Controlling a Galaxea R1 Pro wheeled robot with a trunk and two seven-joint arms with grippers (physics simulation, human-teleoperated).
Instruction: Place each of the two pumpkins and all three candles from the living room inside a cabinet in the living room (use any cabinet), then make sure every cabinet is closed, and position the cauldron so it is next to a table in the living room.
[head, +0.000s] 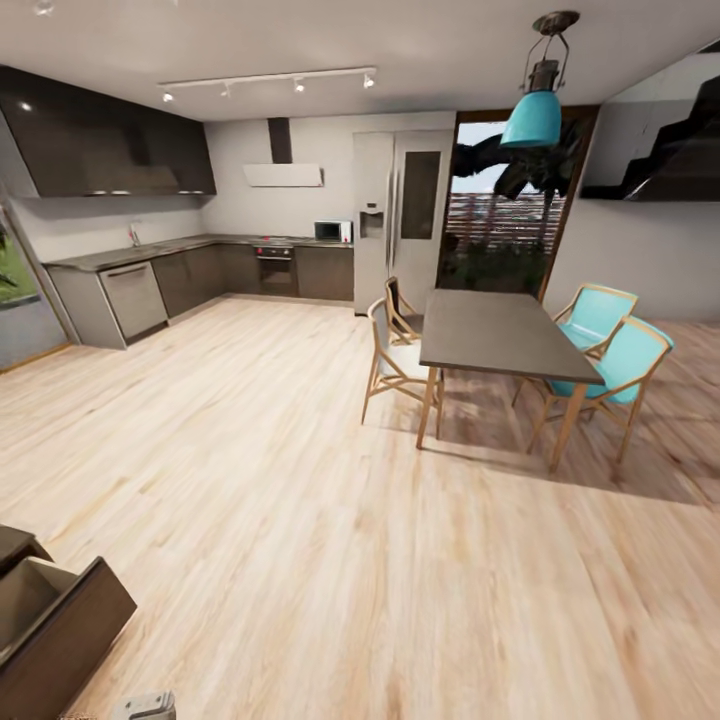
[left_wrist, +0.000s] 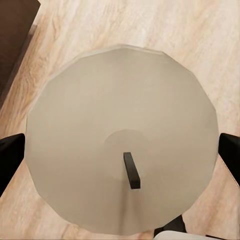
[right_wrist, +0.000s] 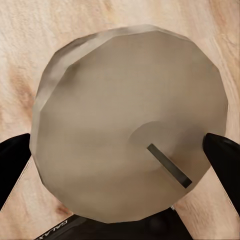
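We face a wide wood floor (head: 250, 480) running to a grey kitchen (head: 200, 270) along the far wall, with a tall dining table (head: 500, 335) and its chairs, two of them turquoise (head: 620, 360), under a teal hanging lamp (head: 533, 115). At the head view's lower left corner the dark brown cabinet (head: 75, 640) stands with a drawer pulled open, pale inside. Our left gripper (left_wrist: 120, 155) grips an off-white candle (left_wrist: 100, 115), wick end facing the camera, black fingers (left_wrist: 10, 155) pressed on both sides. Our right gripper (right_wrist: 120, 155) likewise clasps a second off-white candle (right_wrist: 110, 100) between its fingers (right_wrist: 222, 155).
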